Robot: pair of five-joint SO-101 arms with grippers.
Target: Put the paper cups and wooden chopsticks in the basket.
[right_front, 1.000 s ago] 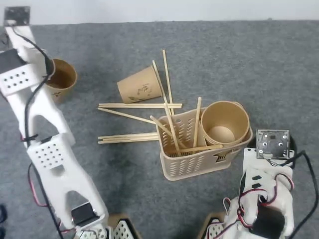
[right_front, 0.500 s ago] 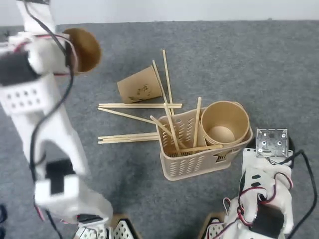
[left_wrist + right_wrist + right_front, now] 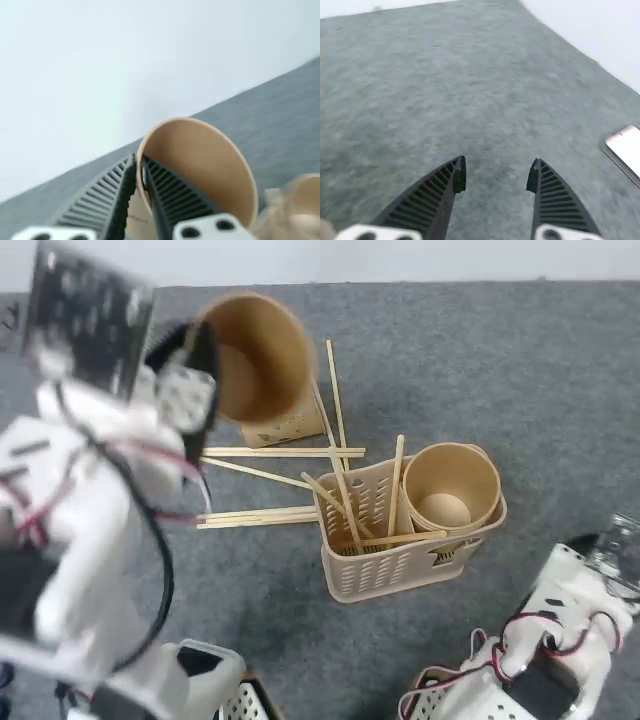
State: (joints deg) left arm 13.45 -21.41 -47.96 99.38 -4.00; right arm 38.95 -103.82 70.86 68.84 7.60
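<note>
We hold a paper cup [image 3: 255, 355], rim pinched in our left hand [image 3: 139, 167], lifted above the tabletop [image 3: 520, 370]. Next it must travel over the basket [image 3: 395, 570] and drop. Our right hand [image 3: 495, 180] is spread.

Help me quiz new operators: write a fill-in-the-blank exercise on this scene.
1. The left gripper is shut on the ____ of a raised paper cup.
2. The right gripper is ____ and holds nothing.
3. Inside the basket, another cup stands ____.
4. A third cup lies on its ____ behind the raised one.
Missing words: rim; open; upright; side.
</note>
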